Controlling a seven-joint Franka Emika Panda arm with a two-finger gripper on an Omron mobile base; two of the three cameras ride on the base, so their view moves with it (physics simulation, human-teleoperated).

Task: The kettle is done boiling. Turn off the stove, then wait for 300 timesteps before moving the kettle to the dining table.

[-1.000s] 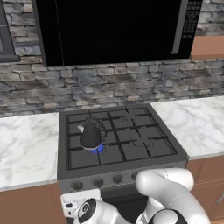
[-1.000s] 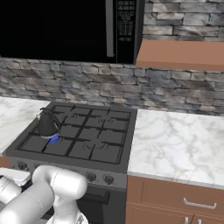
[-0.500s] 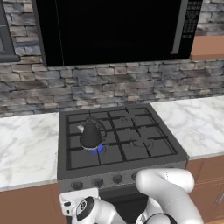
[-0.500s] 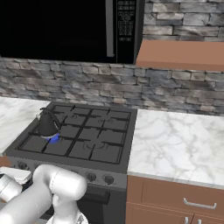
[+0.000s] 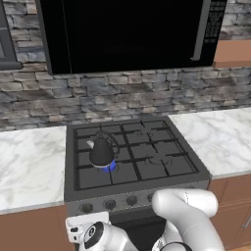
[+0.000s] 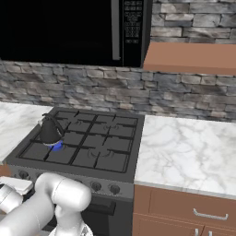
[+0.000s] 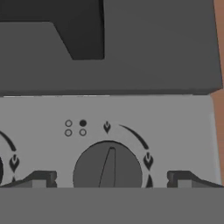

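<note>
Little differs from the earlier frames: the kettle (image 5: 101, 151) sits on the same front-left burner with the same blue flame (image 5: 110, 166) under it, and the arm low in front of the stove (image 5: 132, 166) has barely shifted — the white elbow sits about where it was.

The gripper (image 7: 111, 183) faces the stove's front panel, jaws spread, one fingertip (image 7: 39, 180) left and one right of a round knob (image 7: 108, 167); neither touches it. The knob's pointer stands close to upright, tipped slightly right, under a small flame mark. Part of a second knob's arc shows at the panel's left edge. Brown cabinet wood runs down the right edge of the hand view, so this knob is near one end of the panel.

Marble counter (image 5: 215, 139) lies flat on both sides of the stove, level with its top. The black microwave (image 5: 127, 32) hangs above, well clear of the kettle's handle, with a stone backsplash (image 5: 122, 95) between. Other burners around the kettle carry nothing.

The kettle is small, black, cone-shaped, upright, with a thin arched handle and a short pale spout (image 5: 90, 144) pointing left in the left base view.
</note>
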